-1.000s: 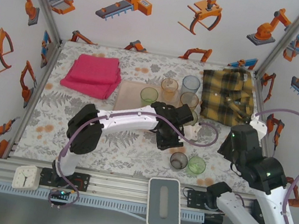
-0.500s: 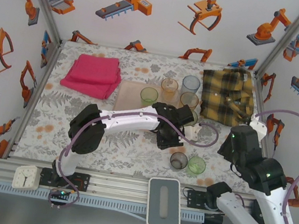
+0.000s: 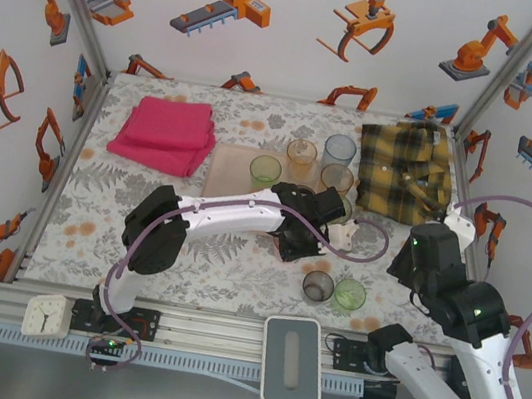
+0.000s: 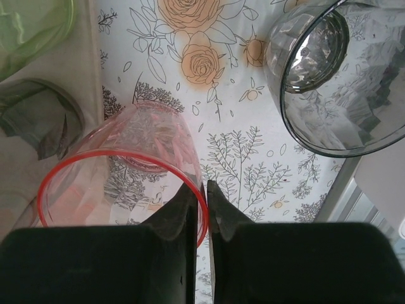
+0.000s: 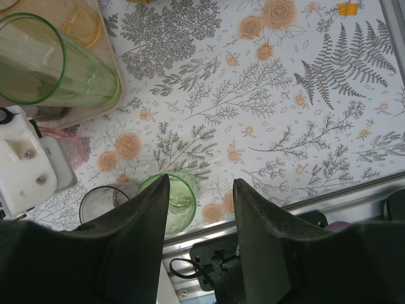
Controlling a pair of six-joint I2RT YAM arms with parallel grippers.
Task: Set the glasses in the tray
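The left claw [image 4: 204,189] gripped the pink glass [image 4: 136,142] by 1 thin wall, so it could slip or tilt on lifting; the right claw [image 5: 200,180] stood half-open

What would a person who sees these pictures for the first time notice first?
First comes the left gripper, closed on the rim of a pink glass near the middle of the table. Behind it lies the pale pink tray with a green glass in it. A magenta towel lies at the far left and a plaid shirt at the far right.
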